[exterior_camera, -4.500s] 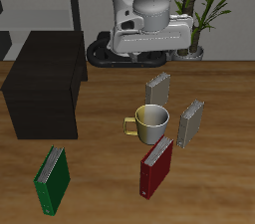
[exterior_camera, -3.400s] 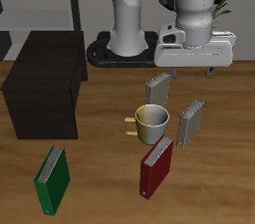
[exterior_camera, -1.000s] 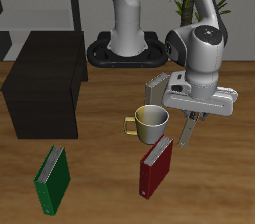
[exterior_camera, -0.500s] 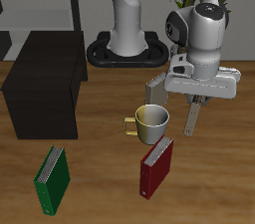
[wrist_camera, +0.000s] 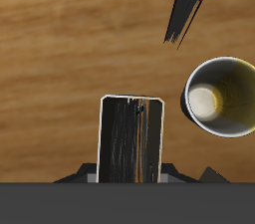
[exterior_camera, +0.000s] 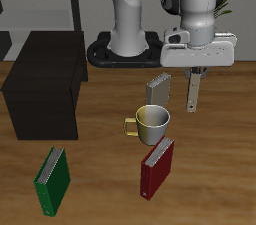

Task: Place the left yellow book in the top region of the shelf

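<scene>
My gripper [exterior_camera: 194, 71] is shut on the left yellow book [exterior_camera: 191, 91], which hangs upright from it in the air, above and behind the mug. In the wrist view the book's striped page edge [wrist_camera: 131, 152] shows between my jaws. The other yellow book [exterior_camera: 158, 89] stands on the table behind the mug. The shelf [exterior_camera: 44, 84] is the big black cabinet at the far side of the table from my gripper; its top is bare.
A cream mug [exterior_camera: 150, 122] stands mid-table and also shows in the wrist view [wrist_camera: 224, 97]. A dark red book [exterior_camera: 157, 166] stands in front of it, and a green book [exterior_camera: 52, 180] near the front edge. A grey metal rack [exterior_camera: 40, 4] and a plant [exterior_camera: 205, 9] stand at the back.
My gripper closed on the left yellow book beside the mug and has lifted it off the table, moving up and back. Nothing else moved.
</scene>
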Robot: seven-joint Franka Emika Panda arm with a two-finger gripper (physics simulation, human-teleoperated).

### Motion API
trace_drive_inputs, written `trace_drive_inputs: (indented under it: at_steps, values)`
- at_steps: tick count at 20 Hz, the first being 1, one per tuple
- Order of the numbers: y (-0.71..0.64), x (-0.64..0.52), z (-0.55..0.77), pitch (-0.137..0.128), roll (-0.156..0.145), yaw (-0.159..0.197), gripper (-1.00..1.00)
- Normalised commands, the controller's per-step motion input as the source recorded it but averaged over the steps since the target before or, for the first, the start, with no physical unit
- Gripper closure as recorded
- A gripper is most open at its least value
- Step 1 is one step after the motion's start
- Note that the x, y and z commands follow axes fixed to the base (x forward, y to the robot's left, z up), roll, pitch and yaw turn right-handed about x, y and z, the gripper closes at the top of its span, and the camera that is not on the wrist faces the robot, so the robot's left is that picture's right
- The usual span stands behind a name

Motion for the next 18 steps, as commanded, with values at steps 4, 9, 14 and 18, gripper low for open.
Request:
trace_drive_inputs:
  at_steps: [4, 9, 14, 18]
  values:
    - [-0.38, -0.25, 0.52, -0.082, -0.057, 0.079, 1.00]
    - [-0.24, -0.34, 0.45, -0.079, -0.043, 0.034, 1.00]
    - [-0.23, -0.39, 0.23, -0.069, -0.009, 0.020, 1.00]
    - [-0.30, -0.35, 0.13, -0.020, -0.004, -0.030, 1.00]
